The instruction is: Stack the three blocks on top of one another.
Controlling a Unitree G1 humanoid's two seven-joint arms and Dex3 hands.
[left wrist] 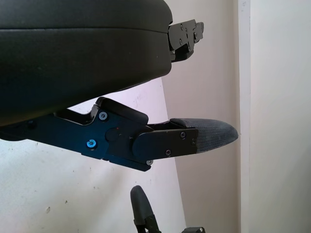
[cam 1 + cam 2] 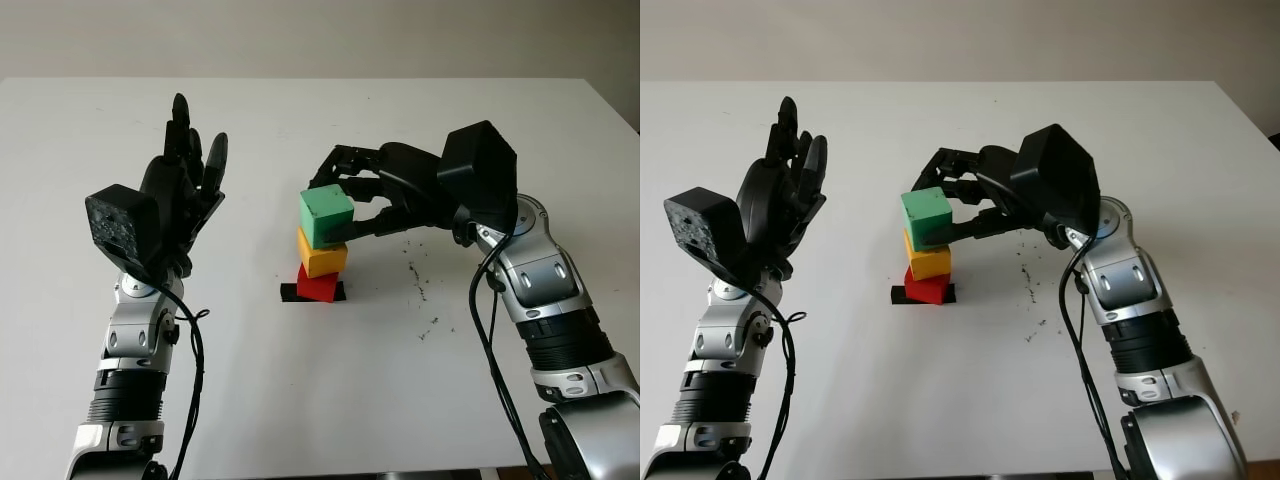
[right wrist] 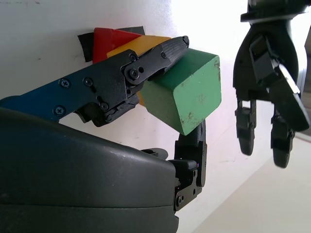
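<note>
Three blocks stand as a stack at the table's middle: a red block point(image 2: 318, 287) at the bottom on a black mark point(image 2: 289, 292), a yellow block point(image 2: 322, 259) on it, and a green block point(image 2: 326, 217) on top. My right hand point(image 2: 352, 200) reaches in from the right and is shut on the green block point(image 3: 189, 92), with one of its fingers point(image 3: 146, 63) on one face and another against the opposite side. The green block touches the yellow block point(image 3: 146, 44) and sits slightly skewed. My left hand point(image 2: 185, 185) is open, raised above the table left of the stack.
The white table point(image 2: 320, 390) spreads around the stack, with small dark specks point(image 2: 420, 285) right of it. The table's far edge meets a pale wall point(image 2: 320, 35).
</note>
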